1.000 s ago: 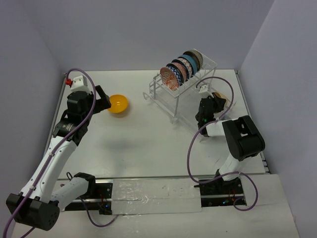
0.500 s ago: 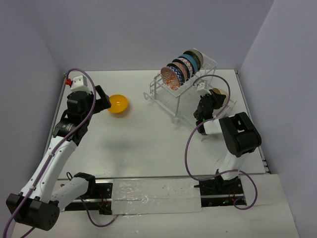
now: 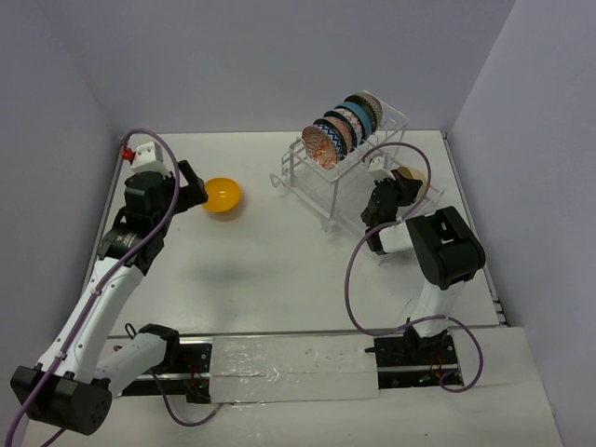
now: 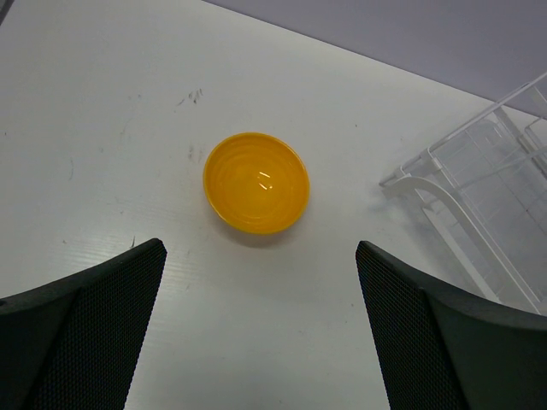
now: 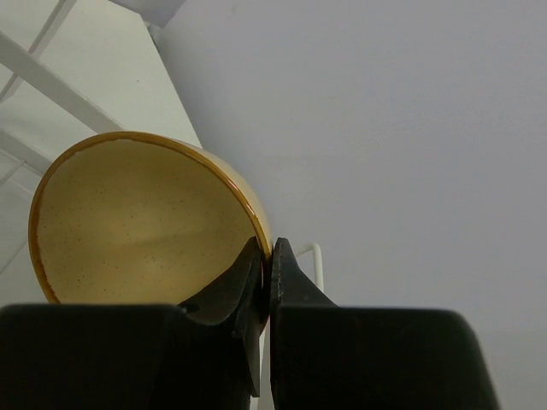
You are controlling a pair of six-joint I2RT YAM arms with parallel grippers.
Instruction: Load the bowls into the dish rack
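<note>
- Right claw (image 5: pixel 266 256) pinches the rim of the tan bowl (image 5: pixel 145 213), jaws pressed together on its thin wall; the bowl is tipped on edge, over the right end of the rack's lower tier.
- Left claw (image 4: pixel 261 256) hangs spread wide over the table (image 4: pixel 85 128), with the yellow bowl (image 4: pixel 255 182) upright just ahead of its fingertips, not touching them.
- Other bowls (image 3: pixel 342 128) stand on edge in the rack's top.

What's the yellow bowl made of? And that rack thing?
The yellow bowl looks like shiny plastic or glazed ceramic. It is smooth, with bright glints inside, and I can't tell which. The dish rack seems to be white coated wire with a see-through plastic tray.
</note>
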